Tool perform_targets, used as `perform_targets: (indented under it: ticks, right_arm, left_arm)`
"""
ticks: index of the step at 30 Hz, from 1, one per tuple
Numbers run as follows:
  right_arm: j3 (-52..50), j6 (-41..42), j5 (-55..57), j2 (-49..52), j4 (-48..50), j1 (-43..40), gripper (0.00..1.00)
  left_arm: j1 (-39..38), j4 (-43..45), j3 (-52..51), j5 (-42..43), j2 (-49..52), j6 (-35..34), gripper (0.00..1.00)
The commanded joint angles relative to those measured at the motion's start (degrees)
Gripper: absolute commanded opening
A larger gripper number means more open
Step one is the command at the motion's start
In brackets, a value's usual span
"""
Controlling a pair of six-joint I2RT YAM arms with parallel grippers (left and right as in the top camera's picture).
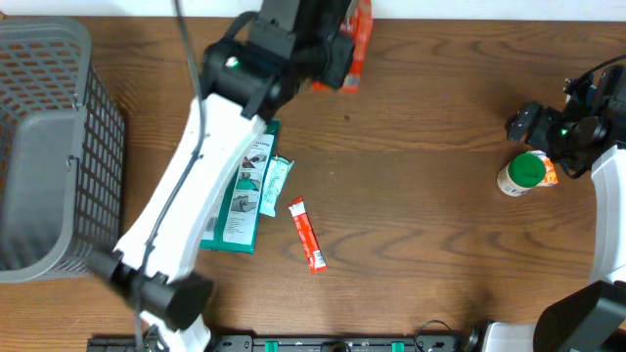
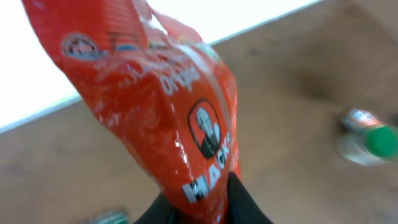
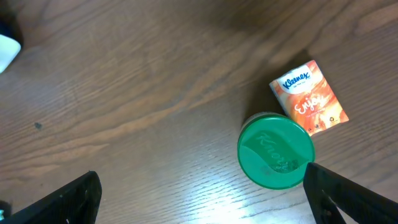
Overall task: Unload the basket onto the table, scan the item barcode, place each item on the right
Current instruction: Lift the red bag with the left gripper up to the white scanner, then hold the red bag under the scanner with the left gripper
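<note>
As left claw (image 2: 200, 208) grips red bag (image 2: 161, 106), long axis extending outward, right claw (image 3: 205, 196) wide.

A dark wood-grain table (image 1: 421, 196) — beyond its far edge, a bright white strip (image 1: 489, 8).

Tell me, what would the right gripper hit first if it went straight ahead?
Probably the bare wooden table, which the open right gripper points down at. The green-lidded jar sits beside one finger, so that finger might clip its lid first; depth is unclear.
</note>
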Motion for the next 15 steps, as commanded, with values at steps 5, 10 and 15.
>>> perform_targets:
  ticks: [5,10,15]
  right_arm:
    - [0.94,-0.37,0.11,-0.85,-0.02,-0.09,0.99]
    - [0.94,-0.35,0.11,-0.85,-0.02,-0.09,0.99]
    - [0.94,-0.35,0.11,-0.85,-0.02,-0.09,0.99]
  left_arm:
    - [0.04,14.29,0.79,-20.61,11.28,22.01,0.07]
    - [0.04,26.86,0.76,-22.03,17.84,29.59,0.07]
    - [0.04,38.69,0.76,-22.05,24.39,41.40,0.07]
